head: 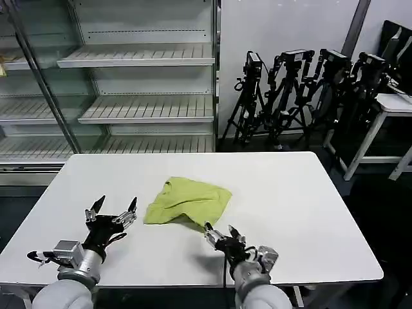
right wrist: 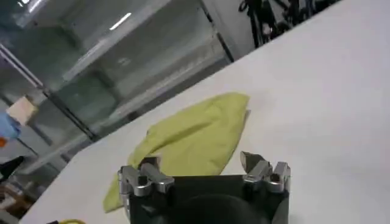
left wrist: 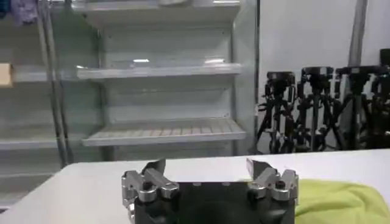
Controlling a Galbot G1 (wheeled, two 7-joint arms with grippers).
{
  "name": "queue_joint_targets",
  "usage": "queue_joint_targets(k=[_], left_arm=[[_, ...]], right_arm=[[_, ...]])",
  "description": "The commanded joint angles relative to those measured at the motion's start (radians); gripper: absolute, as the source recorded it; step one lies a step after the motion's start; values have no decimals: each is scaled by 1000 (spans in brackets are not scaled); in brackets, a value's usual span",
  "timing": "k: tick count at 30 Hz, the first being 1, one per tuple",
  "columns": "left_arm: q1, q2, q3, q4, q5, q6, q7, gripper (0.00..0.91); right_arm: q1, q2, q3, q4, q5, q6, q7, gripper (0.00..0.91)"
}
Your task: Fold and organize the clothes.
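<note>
Currently, shirt (head: 190, 201): crumpled mid-table (head: 309, 212), unobstructed.
Left gripper (head: 114, 208): spread wide, beside it.
Right gripper (head: 220, 230): parted, near its corner.
Behind: shelves (head: 141, 109), tripods (head: 302, 90).

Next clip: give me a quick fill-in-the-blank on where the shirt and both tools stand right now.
1. The shirt lies crumpled on the white ____.
2. Its fabric is lime yellow-____.
3. The left tool stands ____, off the shirt.
4. The right tool sits open just off the shirt's ____ edge.

Missing words: table; green; open; near
</note>
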Motion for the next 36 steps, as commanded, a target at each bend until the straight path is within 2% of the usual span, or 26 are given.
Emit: queue_joint_targets(k=[1,10,18,20,21,22,23,24,36], left_arm=[[66,-11,-44,-33,28,-2,1,907],[62,-7,-45,-34,15,0,-2,907],[59,-5,-46,-32,3,1,-3,907],[58,-4,-46,-31,1,1,-3,907],[57,-3,-47,-31,-2,1,-4,907],[57,-3,-46,-30,-3,1,-4,907],[56,-2,-46,-30,-4,1,-4,907],[56,-2,-46,-29,-4,1,-4,907],[38,3,-45,-18,-25,2,-8,907]], right_arm=[[132,68,-26,-137,272,-35,125,907],[185,111,-3,-190,363,-39,210,907],[205,124,5,-210,398,-46,234,907],[203,125,7,-210,402,-42,237,655],[201,124,7,-207,403,-39,238,494],[200,122,7,-205,403,-38,238,232],[199,120,8,-200,403,-37,239,30],[198,118,9,-198,402,-37,240,0],[177,83,26,-168,399,-35,237,0]])
